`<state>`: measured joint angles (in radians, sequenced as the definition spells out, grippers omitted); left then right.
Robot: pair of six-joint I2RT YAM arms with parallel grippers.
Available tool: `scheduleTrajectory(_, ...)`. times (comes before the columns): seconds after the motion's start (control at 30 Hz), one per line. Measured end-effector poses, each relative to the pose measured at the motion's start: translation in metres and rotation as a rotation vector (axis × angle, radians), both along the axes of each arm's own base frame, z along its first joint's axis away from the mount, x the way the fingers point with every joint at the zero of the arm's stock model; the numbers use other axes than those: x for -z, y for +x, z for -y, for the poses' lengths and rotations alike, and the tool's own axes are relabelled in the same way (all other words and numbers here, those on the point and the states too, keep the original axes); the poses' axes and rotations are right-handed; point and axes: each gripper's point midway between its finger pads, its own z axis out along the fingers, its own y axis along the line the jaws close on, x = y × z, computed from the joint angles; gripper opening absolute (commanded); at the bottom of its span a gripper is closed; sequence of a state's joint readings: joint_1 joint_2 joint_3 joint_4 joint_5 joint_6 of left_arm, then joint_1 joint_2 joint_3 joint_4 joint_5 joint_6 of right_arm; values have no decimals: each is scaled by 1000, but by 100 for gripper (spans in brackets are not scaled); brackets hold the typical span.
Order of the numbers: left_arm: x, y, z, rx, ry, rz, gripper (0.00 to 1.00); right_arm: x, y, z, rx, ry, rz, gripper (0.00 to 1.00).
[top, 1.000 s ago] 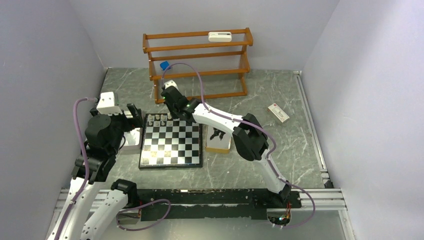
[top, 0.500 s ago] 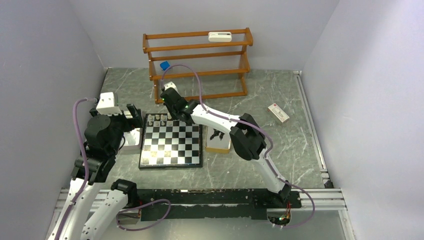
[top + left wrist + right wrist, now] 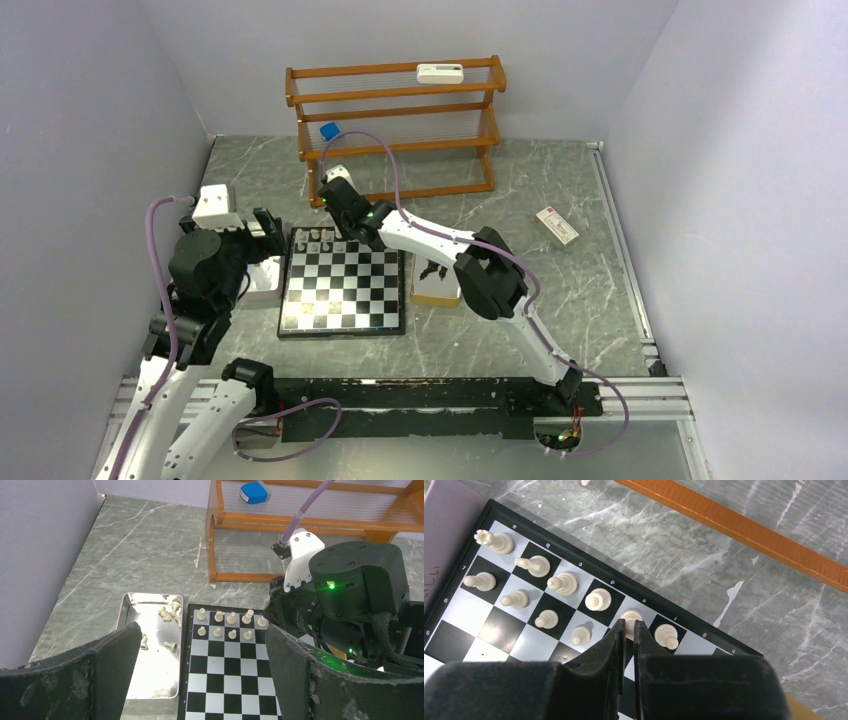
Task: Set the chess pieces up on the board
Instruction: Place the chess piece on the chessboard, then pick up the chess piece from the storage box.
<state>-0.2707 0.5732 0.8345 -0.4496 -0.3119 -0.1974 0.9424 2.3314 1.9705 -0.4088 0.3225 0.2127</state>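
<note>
The board (image 3: 343, 290) lies between my arms, with whitish-cream chess pieces (image 3: 320, 238) in two rows at its far left corner. In the right wrist view the board (image 3: 489, 630) shows several cream pieces in the back row and several pawns in front. My right gripper (image 3: 630, 622) is closed to a thin gap on a cream piece (image 3: 630, 615) standing on the back-row e square; it also shows in the top view (image 3: 347, 232). My left gripper (image 3: 202, 630) is open and empty, high over the board's left edge. Black pieces (image 3: 434, 268) lie in the right tray.
A metal tray (image 3: 150, 675) left of the board holds loose cream pieces (image 3: 169, 613). A second tray (image 3: 437, 293) sits right of the board. A wooden rack (image 3: 395, 110) stands behind, with a white device (image 3: 440, 72) and a blue object (image 3: 329, 130). A small box (image 3: 556, 226) lies far right.
My right arm has stayed nearly in place over the board's far row. My left arm has not moved.
</note>
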Motion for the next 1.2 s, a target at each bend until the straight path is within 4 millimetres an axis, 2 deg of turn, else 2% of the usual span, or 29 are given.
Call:
scheduleTrajectory(0.1,0,0,0,0,0,0,98,-1,1,-2,1,2,3,3)
scheduleTrajectory(0.3,0,0,0,0,0,1,98,-1,0,0,1,-8,-4,9)
scheduleTrajectory(0.47,0,0,0,0,0,1,98,-1,0,0,3,-10,-6,25)
scheduleTrajectory(0.73,0,0,0,0,0,1,98,-1,0,0,8,-8,-6,32)
scheduleTrajectory(0.87,0,1,0,1,1,0,98,-11,3,-4,8,5,4,37)
scheduleTrajectory(1.07,7,5,2,6,3,-16,99,-33,8,-12,9,42,30,51)
scheduleTrajectory(1.2,24,15,5,3,17,-84,100,-43,5,-8,15,49,27,69)
